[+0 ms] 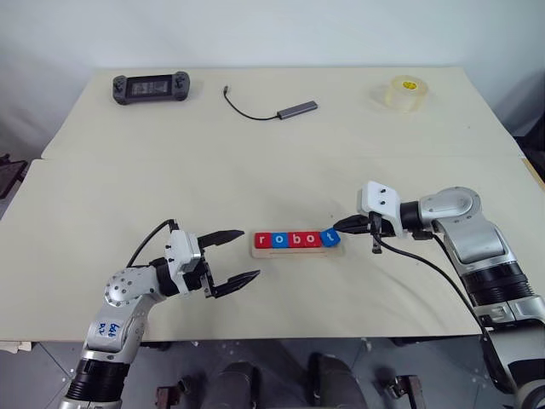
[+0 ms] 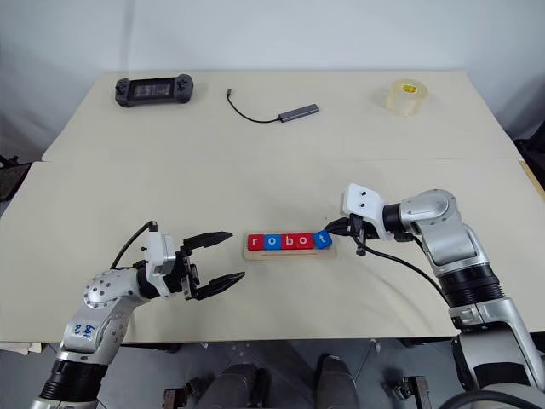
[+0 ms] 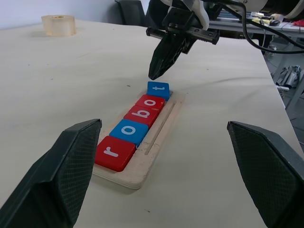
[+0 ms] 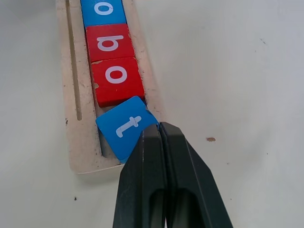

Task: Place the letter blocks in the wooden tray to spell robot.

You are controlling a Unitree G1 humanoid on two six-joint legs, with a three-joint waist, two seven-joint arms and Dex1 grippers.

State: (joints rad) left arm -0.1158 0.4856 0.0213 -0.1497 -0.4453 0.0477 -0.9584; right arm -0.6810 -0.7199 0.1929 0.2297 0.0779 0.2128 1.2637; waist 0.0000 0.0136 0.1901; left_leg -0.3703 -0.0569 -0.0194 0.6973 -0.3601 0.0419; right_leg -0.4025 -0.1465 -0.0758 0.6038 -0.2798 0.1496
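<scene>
The wooden tray (image 1: 298, 248) lay on the cream table (image 1: 255, 162), roughly midway between the 2 grippers, and everything else is placed from it. 5 letter blocks sat in it in a row. From the end nearest the left gripper they ran: a red r (image 3: 114, 152), a blue o (image 3: 129, 131), a red b (image 3: 143, 115), a red o (image 3: 151, 101) and a blue t (image 4: 126, 126). The first 4 lay square and touching one another. The t block at the tray's far end sat skewed, turned out of line with the row, one corner against the red o beside it.

The right gripper (image 4: 160, 130) was at the t end of the tray, its 2 black fingers pressed together with no gap and nothing between them. Their joined tip was at the edge of the t block; whether it actually touched the block cannot be told.

The left gripper (image 1: 239, 257) hovered off the tray's r end, apart from it, with its fingers spread wide and empty, pointing along the table toward the tray.

Well beyond the tray, along the table's far edge, lay a black handheld controller (image 1: 151, 87), a grey adapter with a black cable (image 1: 295, 109) and a roll of clear tape (image 1: 399, 93).
</scene>
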